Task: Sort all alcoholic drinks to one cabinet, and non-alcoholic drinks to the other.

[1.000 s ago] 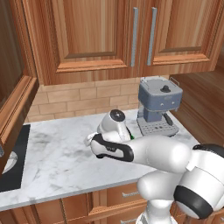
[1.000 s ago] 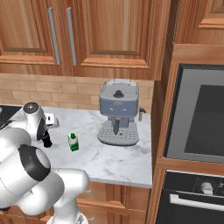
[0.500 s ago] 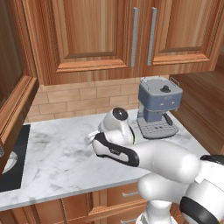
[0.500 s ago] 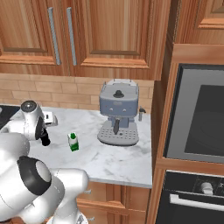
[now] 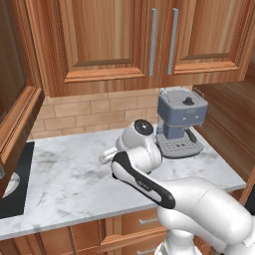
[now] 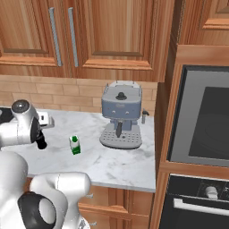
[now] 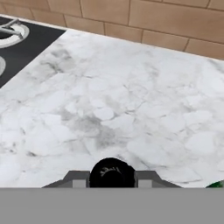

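Listing, largest first, what we find at this station.

1. Wall cabinets (image 5: 99, 45): reddish-brown, hung above the back edge of the counter. The panelled doors facing us are shut, with slim bar handles (image 5: 153, 42) at the meeting edges. We judge these shut doors the main obstacle, since nothing can be shelved behind them until one is opened.
2. Marble counter (image 5: 64, 174): it carries the espresso machine and the carton, and its front half is bare.
3. Built-in oven (image 6: 201, 120): past the counter's right end, clear of the work.
4. Black cooktop (image 7: 22, 43): let into the counter's left end.
5. Espresso machine (image 5: 180, 117): blue-grey, at the back right corner. It is tall enough to foul a low swing that way.
6. Gripper (image 7: 111, 178): over mid-counter, jaws drawn narrow around item 7.
7. Small black cola bottle (image 6: 41, 142): non-alcoholic. It hangs upright under the hand at mid-counter, its round top between the finger tips. We cannot tell whether its base is on the marble or off it. We judge it light, rigid and smooth-sided, so liable to slip or swing. A hold below the neck, kept vertical, would suit it.
8. Green-and-white carton (image 6: 75, 145): non-alcoholic. It stands between the bottle and the espresso machine, near the bottle but apart. We judge it light and easily toppled by a passing wrist.
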